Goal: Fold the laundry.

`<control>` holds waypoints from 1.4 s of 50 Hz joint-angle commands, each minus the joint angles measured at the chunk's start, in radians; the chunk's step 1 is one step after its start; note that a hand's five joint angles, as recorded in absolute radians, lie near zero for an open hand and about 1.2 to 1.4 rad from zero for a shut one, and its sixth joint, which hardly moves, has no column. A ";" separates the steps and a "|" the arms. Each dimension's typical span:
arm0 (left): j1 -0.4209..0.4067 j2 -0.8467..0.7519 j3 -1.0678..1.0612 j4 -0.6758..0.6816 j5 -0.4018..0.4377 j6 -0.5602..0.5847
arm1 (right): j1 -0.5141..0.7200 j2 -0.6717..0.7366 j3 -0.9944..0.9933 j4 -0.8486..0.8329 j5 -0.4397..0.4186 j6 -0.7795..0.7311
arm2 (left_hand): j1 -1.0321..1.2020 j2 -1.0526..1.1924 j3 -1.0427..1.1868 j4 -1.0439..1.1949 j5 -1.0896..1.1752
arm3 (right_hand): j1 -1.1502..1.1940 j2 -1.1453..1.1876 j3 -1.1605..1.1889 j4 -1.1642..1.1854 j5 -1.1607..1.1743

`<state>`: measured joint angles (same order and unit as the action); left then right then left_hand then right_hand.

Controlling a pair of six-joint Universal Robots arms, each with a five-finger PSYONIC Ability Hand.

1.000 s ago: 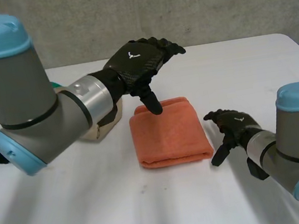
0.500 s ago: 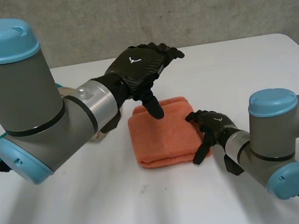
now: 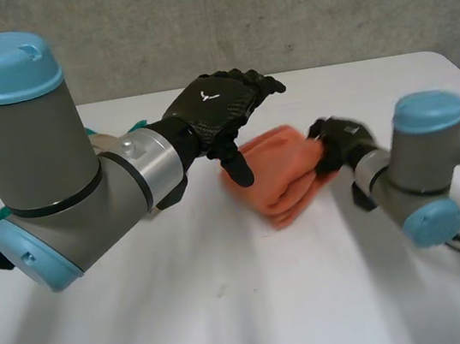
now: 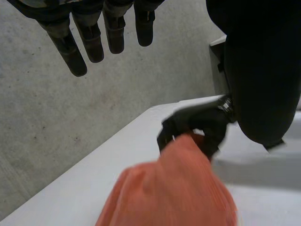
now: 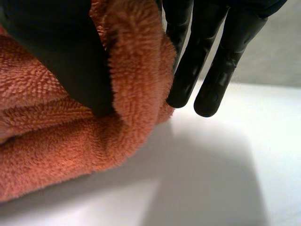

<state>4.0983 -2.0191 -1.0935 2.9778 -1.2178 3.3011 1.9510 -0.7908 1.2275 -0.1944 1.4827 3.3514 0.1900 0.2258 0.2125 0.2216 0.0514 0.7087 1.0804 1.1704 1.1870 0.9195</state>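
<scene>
The folded orange towel (image 3: 275, 172) lies in the middle of the white table (image 3: 233, 310), its right side raised and bunched. My right hand (image 3: 340, 143) is shut on that right edge. In the right wrist view the thumb (image 5: 61, 56) presses the towel's (image 5: 56, 146) fold against the fingers (image 5: 202, 61). My left hand (image 3: 212, 110) hovers open high above the table, fingers straight, thumb pointing down. The left wrist view looks past the straight fingers (image 4: 80, 42) to the towel (image 4: 174, 188), with the right hand (image 4: 197, 125) clamped on its far end.
A beige object (image 3: 102, 140) and bits of teal cloth (image 3: 138, 126) sit behind my left forearm at the table's left. A grey wall (image 3: 275, 9) runs behind the table's far edge.
My right hand came in from the right, closed on the towel's right edge and pulled it up and to the right. The left hand stayed nearly where it was.
</scene>
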 commanded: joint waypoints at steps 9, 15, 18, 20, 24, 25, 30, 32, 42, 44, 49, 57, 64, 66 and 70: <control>-0.006 0.014 -0.008 0.003 -0.002 0.000 | -0.346 0.271 -0.532 0.180 -0.015 -0.159 | 0.094 0.058 0.071 0.062 0.058 | 0.688 0.316 0.226 0.209 0.302; -0.009 0.014 -0.009 0.003 -0.003 0.000 | -0.483 0.458 -0.854 0.383 -0.027 -0.222 | 0.094 0.058 0.071 0.062 0.058 | 0.688 0.316 0.226 0.209 0.302; -0.010 0.013 -0.009 0.004 -0.005 0.000 | -0.523 0.513 -0.953 0.418 -0.030 -0.254 | 0.094 0.058 0.071 0.062 0.058 | 0.688 0.316 0.226 0.209 0.302; -0.012 0.013 -0.011 0.003 -0.011 0.000 | -0.549 0.547 -1.020 0.431 -0.032 -0.274 | 0.094 0.058 0.071 0.062 0.058 | 0.688 0.316 0.226 0.209 0.302; -0.013 0.008 -0.011 0.003 -0.022 0.000 | -0.593 0.567 -1.059 0.429 -0.036 -0.285 | 0.094 0.058 0.071 0.062 0.058 | 0.688 0.316 0.226 0.209 0.302; -0.013 0.008 -0.011 0.003 -0.022 0.000 | -0.603 0.567 -1.060 0.428 -0.039 -0.286 | 0.094 0.058 0.071 0.062 0.058 | 0.688 0.316 0.226 0.209 0.302; -0.018 0.005 -0.009 0.004 -0.022 0.000 | -0.638 0.587 -1.079 0.421 -0.113 -0.288 | 0.094 0.058 0.071 0.062 0.058 | 0.625 0.253 0.163 0.146 0.239; -0.026 0.003 -0.008 0.004 -0.022 0.000 | -0.643 0.597 -1.091 0.421 -0.114 -0.294 | 0.094 0.058 0.071 0.062 0.058 | 0.037 -0.334 -0.424 -0.441 -0.348; -0.032 0.003 -0.008 0.004 -0.023 -0.001 | -0.653 0.601 -1.109 0.431 0.020 -0.492 | 0.094 0.058 0.071 0.062 0.058 | -0.534 -0.906 -0.996 -1.012 -0.920; -0.032 0.006 -0.011 0.004 -0.023 -0.001 | -0.653 0.585 -1.100 0.446 0.034 -0.527 | 0.094 0.058 0.071 0.062 0.058 | -0.534 -0.906 -0.996 -1.012 -0.920; -0.030 0.013 -0.025 0.001 -0.025 0.000 | -0.649 0.484 -1.001 0.556 0.047 -0.758 | 0.094 0.058 0.071 0.062 0.058 | -0.534 -0.906 -0.996 -1.012 -0.920; -0.023 0.039 -0.046 0.004 -0.025 0.005 | -0.641 0.314 -0.896 0.517 0.247 -1.099 | 0.068 0.032 0.045 0.036 0.032 | -0.534 -0.906 -0.996 -1.012 -0.920; 0.010 0.068 -0.059 0.035 -0.086 0.011 | -0.549 0.145 -0.823 0.383 0.206 -1.017 | 0.015 -0.021 -0.008 -0.017 -0.021 | -0.534 -0.906 -0.996 -1.012 -0.920; 0.042 0.079 -0.069 0.065 -0.115 0.012 | -0.505 0.111 -0.783 0.380 0.171 -0.968 | 0.000 -0.036 -0.022 -0.032 -0.036 | -0.534 -0.906 -0.996 -1.012 -0.920; 0.125 0.091 -0.097 0.127 -0.120 0.018 | -0.384 -0.040 -0.593 0.354 0.022 -0.796 | 0.012 -0.024 -0.011 -0.020 -0.024 | -0.534 -0.906 -0.996 -1.012 -0.920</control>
<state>4.1216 -1.9481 -1.1562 3.0239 -1.3043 3.3112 1.4160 -0.6651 0.4309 0.1913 1.6756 2.3466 0.1867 0.2145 0.2103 0.2143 0.0475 0.1989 0.2183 0.2154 0.2326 0.0586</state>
